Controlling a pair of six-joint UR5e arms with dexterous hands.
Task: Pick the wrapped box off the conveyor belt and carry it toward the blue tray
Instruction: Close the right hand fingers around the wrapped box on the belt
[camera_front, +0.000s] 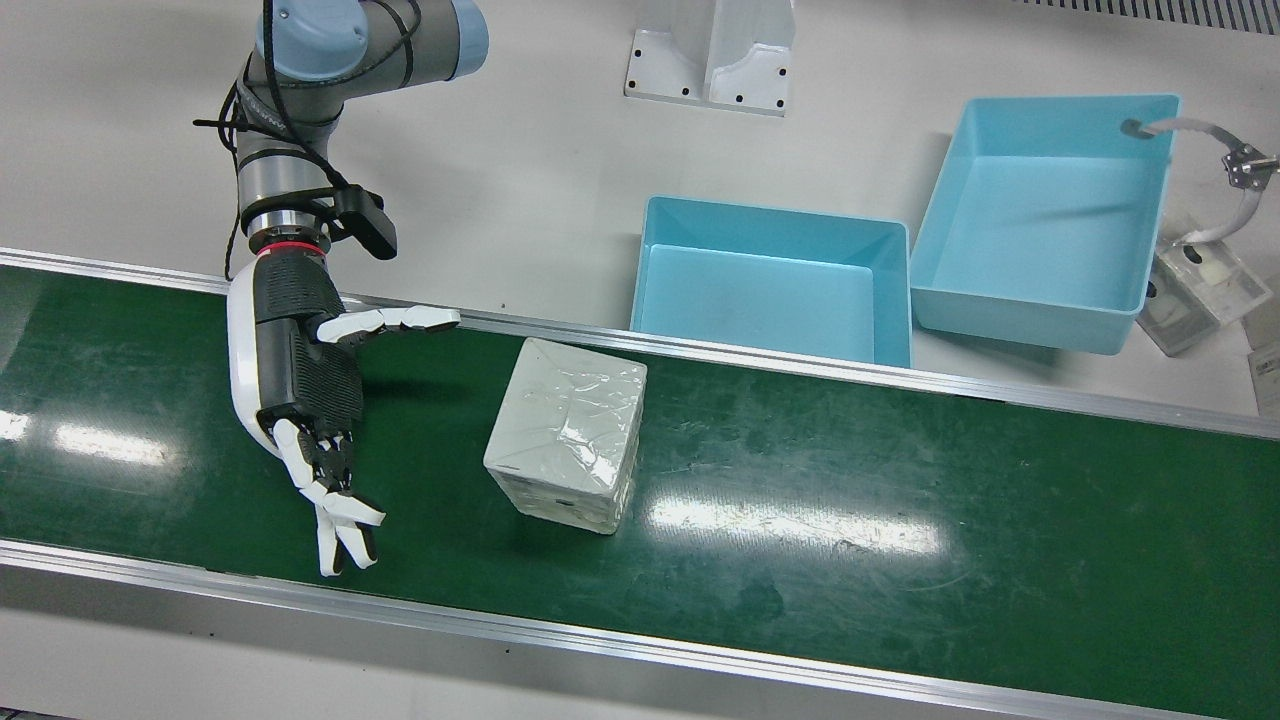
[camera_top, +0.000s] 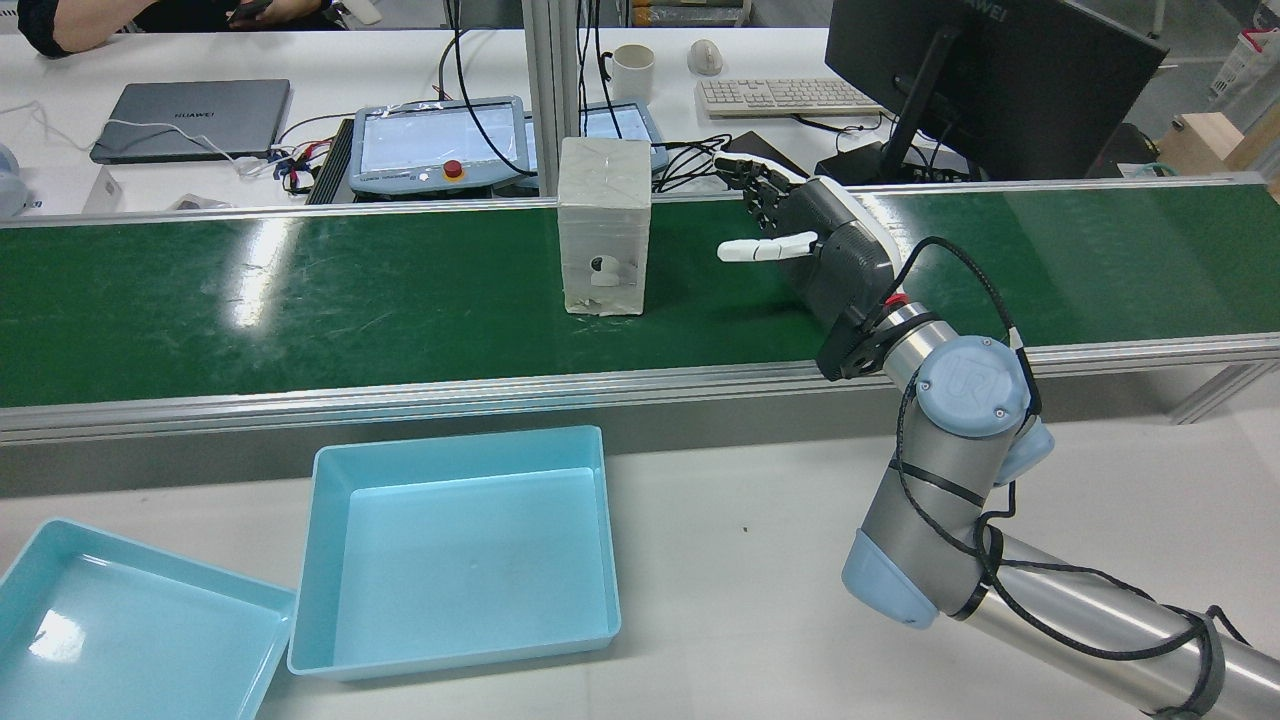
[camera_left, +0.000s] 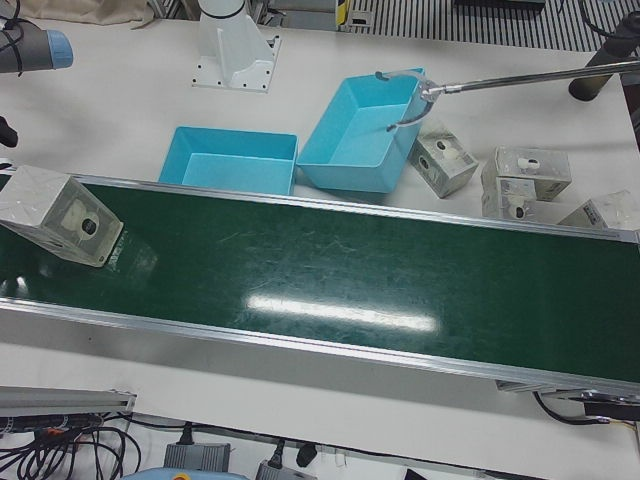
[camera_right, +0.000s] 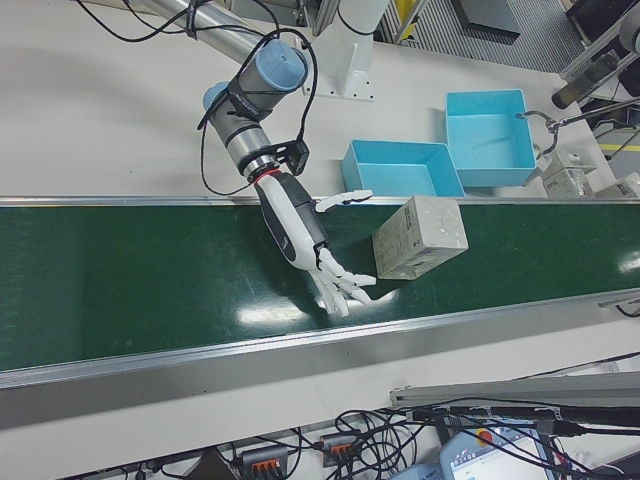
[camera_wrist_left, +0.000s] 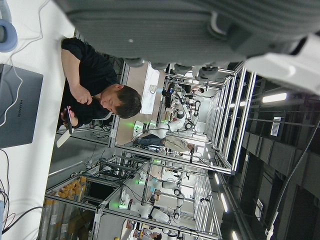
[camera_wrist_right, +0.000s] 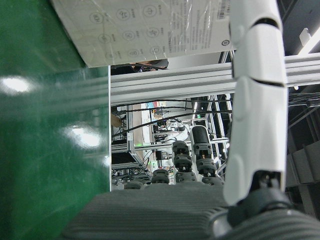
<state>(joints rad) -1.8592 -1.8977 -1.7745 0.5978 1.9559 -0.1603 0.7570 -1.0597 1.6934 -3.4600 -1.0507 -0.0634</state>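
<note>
Front view: right robot hand (camera_front: 300, 400) spread beside wrapped box (camera_front: 568, 433).

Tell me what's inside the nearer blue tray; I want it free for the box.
Nothing shows inside the blue tray: its floor is bare in the rear and front views. The wrapped box stands on the conveyor belt, beside the open right hand.

"HUAWEI" on laptop (camera_top: 190, 118), "HUAWEI" on monitor (camera_top: 985, 75) back

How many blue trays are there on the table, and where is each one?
2. One blue tray sits right beside the conveyor belt; the other blue tray is next to it, farther from the belt. None seems hidden.
</note>
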